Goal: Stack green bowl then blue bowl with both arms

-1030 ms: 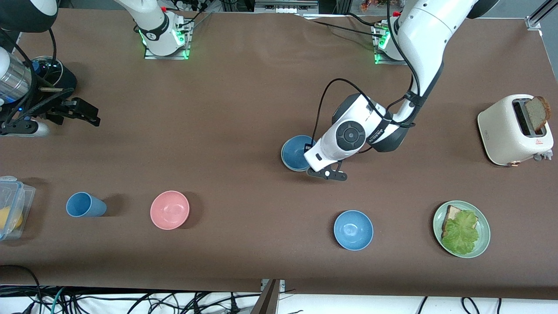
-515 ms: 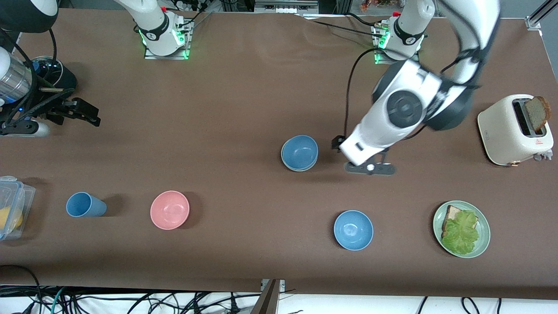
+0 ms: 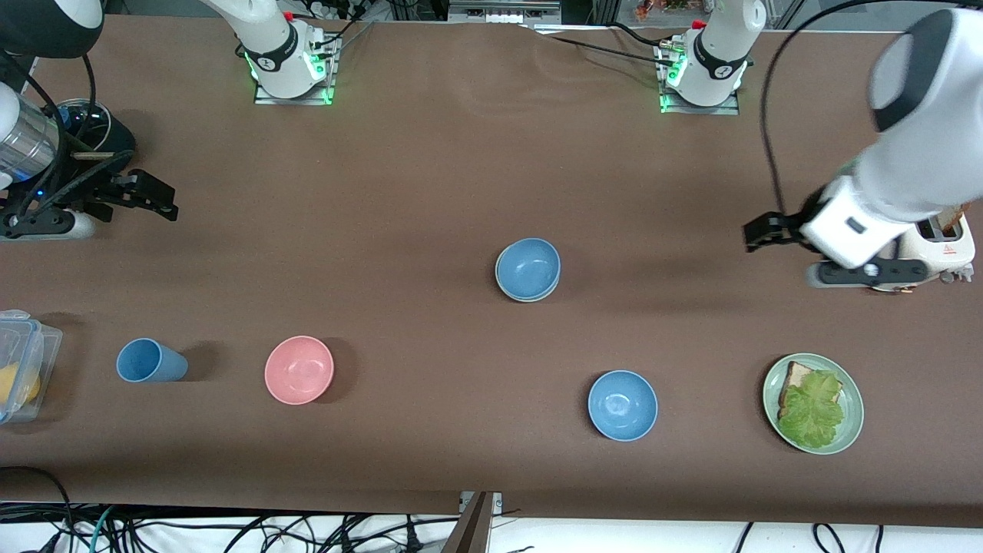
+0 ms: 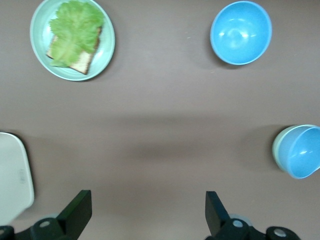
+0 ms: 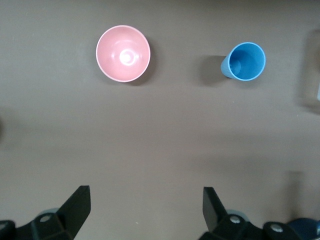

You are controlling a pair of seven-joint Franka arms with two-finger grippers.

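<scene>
blue bowl (image 3: 528,266) sits nested in the green bowl (image 3: 527,296) mid-table; i only see the green one as a pale rim under it, same in the left wrist view. stack stands free, nothing touching it.

left gripper (image 3: 837,253) is up in the air at the left arm's end of the table, over the spot just beside the toaster (image 3: 941,244), fingers spread wide, nothing between them. right gripper (image 3: 127,198) waits at the right arm's end, fingers also wide apart and empty per its wrist view.

containers:
- second blue bowl (image 3: 623,405), brighter, nearer the front camera than the stack, empty.
- pink bowl (image 3: 299,369), empty.
- blue cup (image 3: 149,361) beside the pink bowl, toward the right arm's end, empty as seen from the right wrist cam.
- green plate (image 3: 851,430) holds bread with lettuce on top.
- clear lidded box (image 3: 23,346) at the table's edge, something yellow inside, can't tell what.
</scene>
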